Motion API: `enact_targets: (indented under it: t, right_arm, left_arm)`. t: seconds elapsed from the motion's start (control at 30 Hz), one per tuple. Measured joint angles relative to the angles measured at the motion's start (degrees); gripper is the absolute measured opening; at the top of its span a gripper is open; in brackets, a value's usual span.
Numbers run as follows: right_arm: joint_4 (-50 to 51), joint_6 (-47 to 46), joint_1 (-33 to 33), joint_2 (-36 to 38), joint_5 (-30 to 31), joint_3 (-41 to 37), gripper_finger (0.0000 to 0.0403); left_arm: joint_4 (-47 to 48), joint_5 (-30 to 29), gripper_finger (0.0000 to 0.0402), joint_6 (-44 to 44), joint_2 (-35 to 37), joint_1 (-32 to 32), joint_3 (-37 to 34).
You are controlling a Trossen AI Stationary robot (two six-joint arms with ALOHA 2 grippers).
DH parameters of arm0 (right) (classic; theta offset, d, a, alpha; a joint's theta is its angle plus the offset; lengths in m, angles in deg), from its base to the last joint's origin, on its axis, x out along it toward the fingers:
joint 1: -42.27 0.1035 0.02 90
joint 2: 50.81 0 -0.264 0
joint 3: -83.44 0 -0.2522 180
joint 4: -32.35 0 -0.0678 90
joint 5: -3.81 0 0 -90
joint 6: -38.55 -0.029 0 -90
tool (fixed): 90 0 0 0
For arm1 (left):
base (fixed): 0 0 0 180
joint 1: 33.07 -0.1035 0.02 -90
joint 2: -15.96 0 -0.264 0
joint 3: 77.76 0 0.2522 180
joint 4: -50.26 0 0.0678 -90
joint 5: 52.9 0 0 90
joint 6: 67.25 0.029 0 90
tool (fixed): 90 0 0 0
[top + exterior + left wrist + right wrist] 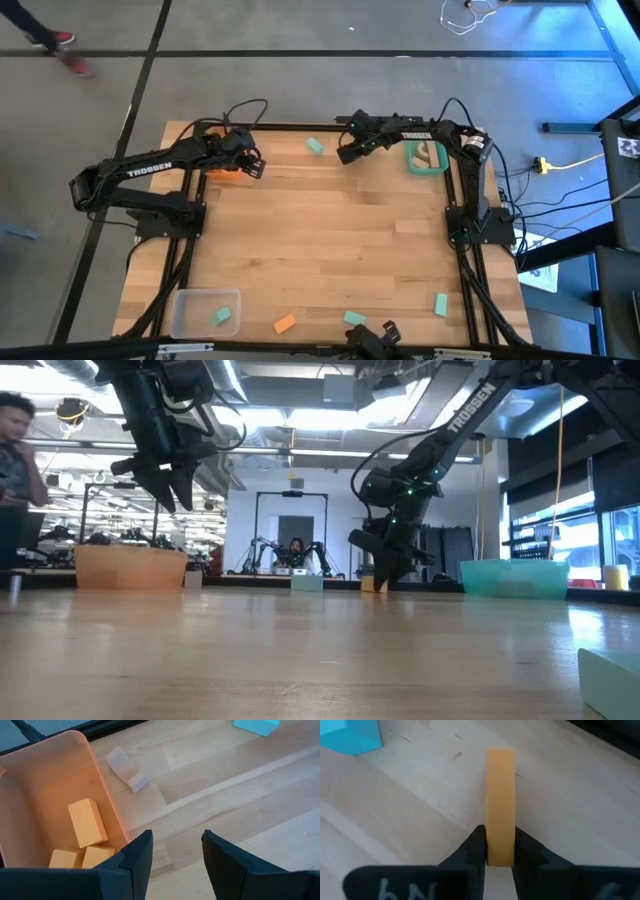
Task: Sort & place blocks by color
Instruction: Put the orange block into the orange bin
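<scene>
My right gripper (pixel 346 153) is shut on an orange block (pixel 500 795) low over the table's far middle, left of the teal bin (pixel 442 168). A teal block (pixel 315 146) lies on the table just left of it and also shows in the right wrist view (pixel 350 737). My left gripper (pixel 254 167) is open and empty, raised beside the orange bin (pixel 35 780), which holds three orange blocks (pixel 87 822). A pale wood block (pixel 127 767) lies on the table next to that bin. My right gripper pinches the orange block's near end (pixel 500 852) between its two fingers, one on each broad face. The block stands on edge and reaches forward past the fingertips. In the low view the fingers slant down, with the block (pixel 373 582) at table height. I cannot tell whether it touches the table.
The teal bin holds pale shapes (pixel 430 155). A clear bin (pixel 190 300) at the near left corner holds a teal block (pixel 223 316). An orange block (pixel 285 323) and two teal blocks (pixel 355 318) (pixel 440 304) lie near the front edge. A person (pixel 15 450) is beyond the table.
</scene>
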Motion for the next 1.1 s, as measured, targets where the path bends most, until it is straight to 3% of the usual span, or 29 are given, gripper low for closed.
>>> enact_targets:
  t: [0.13,0.37,0.63,0.77,0.9,1.1]
  right_arm:
    - [0.6,0.4,-1.0,0.0,-5.8,0.6,0.0057]
    - [2.1,2.7,-1.7,-0.2,-26.2,4.0,0.0057]
    - [7.9,6.4,0.4,-0.2,-31.1,12.4,0.0057]
    - [9.0,8.7,3.6,-0.1,-33.6,17.1,0.0057]
    - [11.3,12.1,7.4,-0.1,-33.5,21.8,0.0057]
    - [14.0,15.2,12.7,0.0,-32.7,27.1,0.0057]
  left_arm:
    - [0.0,0.0,0.016,0.0,0.0,0.0,0.0]
    - [0.0,0.0,0.016,3.9,0.0,0.0,0.0]
    - [-4.4,1.1,0.016,13.0,0.0,0.0,0.0]
    - [-13.7,10.7,0.016,19.4,0.0,-0.4,0.0]
    - [-21.6,22.5,0.016,20.0,0.0,-1.6,0.0]
    - [-26.5,35.7,0.016,19.6,0.0,-3.0,0.0]
